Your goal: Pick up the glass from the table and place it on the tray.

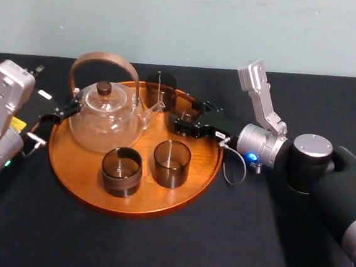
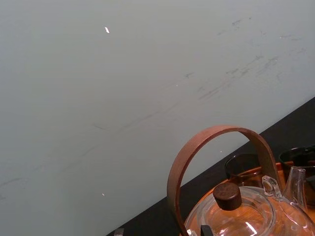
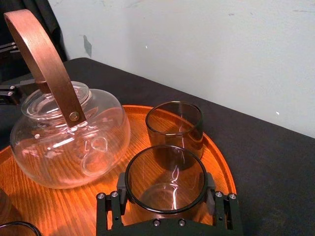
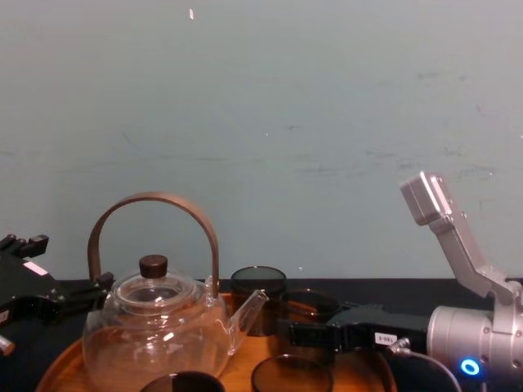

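Note:
The round orange-brown wooden tray (image 1: 76, 173) lies mid-table with a clear glass teapot (image 1: 105, 119) on it. A dark smoked glass (image 1: 185, 113) stands at the tray's right rear, its base on the wood. My right gripper (image 1: 184, 116) reaches in from the right and is open around this glass (image 3: 165, 179), a pad on each side. Three more dark glasses are on the tray: one at the back (image 1: 161, 83) and two at the front (image 1: 121, 171) (image 1: 171, 164). My left gripper (image 1: 59, 114) is open at the tray's left edge, beside the teapot's handle.
The teapot's tall brown handle (image 1: 103, 60) arches up just left of the right-rear glass. Black tablecloth (image 1: 218, 238) surrounds the tray. A pale wall stands behind the table. A cable loops (image 1: 233, 167) off the right wrist near the tray's right rim.

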{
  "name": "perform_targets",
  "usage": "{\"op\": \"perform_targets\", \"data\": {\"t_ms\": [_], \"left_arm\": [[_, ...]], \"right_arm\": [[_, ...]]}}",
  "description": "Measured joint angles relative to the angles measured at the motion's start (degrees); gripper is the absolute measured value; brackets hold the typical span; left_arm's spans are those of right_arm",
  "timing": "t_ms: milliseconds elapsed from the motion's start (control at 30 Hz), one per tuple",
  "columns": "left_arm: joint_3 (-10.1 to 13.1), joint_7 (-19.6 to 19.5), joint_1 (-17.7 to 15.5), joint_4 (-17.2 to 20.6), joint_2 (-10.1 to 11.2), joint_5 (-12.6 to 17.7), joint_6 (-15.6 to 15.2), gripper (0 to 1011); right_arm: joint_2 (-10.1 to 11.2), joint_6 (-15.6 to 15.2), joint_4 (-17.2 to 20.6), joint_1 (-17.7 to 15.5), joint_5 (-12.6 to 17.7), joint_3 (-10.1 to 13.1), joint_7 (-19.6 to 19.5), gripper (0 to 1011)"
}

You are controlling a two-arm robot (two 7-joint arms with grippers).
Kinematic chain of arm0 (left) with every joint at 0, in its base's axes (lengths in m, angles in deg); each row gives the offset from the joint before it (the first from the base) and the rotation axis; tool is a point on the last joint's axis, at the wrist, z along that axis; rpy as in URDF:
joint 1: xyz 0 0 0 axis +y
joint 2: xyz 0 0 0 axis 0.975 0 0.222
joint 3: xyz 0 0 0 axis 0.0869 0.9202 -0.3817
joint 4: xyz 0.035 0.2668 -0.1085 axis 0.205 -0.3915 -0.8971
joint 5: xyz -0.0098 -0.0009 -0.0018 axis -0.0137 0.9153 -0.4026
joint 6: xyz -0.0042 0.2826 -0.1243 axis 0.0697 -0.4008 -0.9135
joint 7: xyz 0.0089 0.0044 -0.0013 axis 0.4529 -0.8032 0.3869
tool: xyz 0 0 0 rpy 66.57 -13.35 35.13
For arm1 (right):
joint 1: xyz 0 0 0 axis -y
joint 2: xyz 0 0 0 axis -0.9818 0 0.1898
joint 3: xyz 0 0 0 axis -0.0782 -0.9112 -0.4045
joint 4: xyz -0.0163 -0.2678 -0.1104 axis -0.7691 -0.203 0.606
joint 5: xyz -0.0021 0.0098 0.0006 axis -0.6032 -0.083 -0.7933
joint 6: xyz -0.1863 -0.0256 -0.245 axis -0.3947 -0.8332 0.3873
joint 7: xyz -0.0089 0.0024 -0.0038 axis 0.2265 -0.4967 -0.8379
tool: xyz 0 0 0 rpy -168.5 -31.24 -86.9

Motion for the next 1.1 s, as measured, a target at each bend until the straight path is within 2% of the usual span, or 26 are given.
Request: {"op": "perform_targets", "data": {"t_ms": [733, 1100], "left_arm": [[0.0, 0.0, 0.0, 0.0, 0.0, 0.0, 0.0, 1010], [0.0, 0.0, 0.0, 0.0, 0.0, 0.0, 0.0, 1009]], "right_arm": [[-0.04, 2.0, -1.18, -0.48, -0.96, 1.82, 0.1, 905], [-0.44, 3.38, -3.21, 0.01, -1.75, 2.39, 0.34, 905]]}}
